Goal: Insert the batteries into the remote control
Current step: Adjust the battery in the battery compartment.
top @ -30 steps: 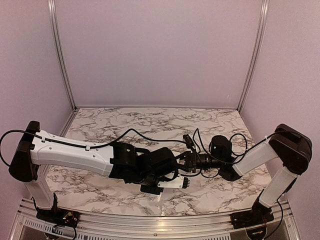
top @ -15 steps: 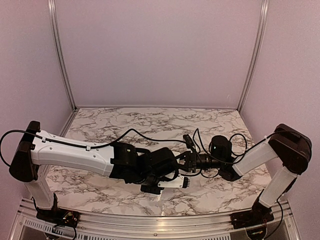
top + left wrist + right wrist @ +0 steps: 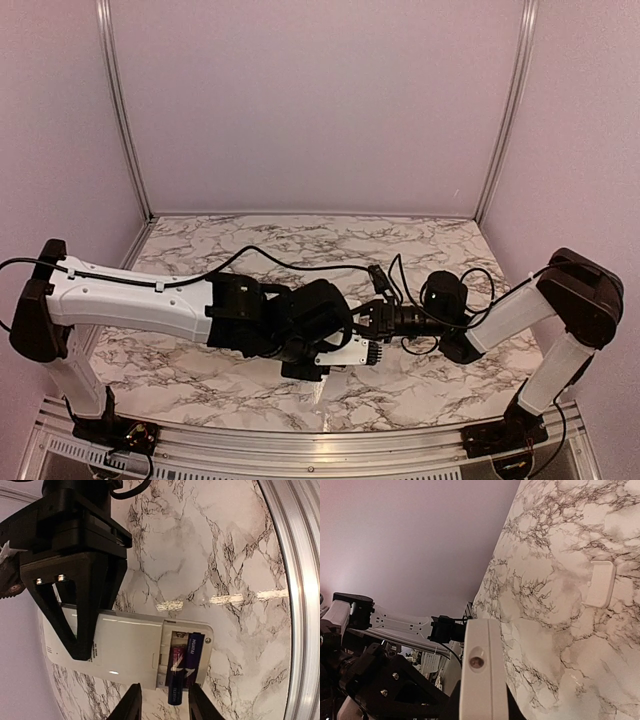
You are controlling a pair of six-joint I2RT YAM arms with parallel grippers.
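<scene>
Progress — both batteries [image 3: 184,655] in remote control [image 3: 125,650], one protruding at 6 o'clock | right gripper [image 3: 85,640] clamps remote control | left gripper [image 3: 165,694] parted | cover [image 3: 599,584] unfitted

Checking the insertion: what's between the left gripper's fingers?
A battery, one end jutting out of the opened remote; the left wrist view shows it.

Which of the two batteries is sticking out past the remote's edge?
The battery nearer the middle of the remote: its dark end overhangs the edge. The other battery, by the corner, lies fully inside.
</scene>
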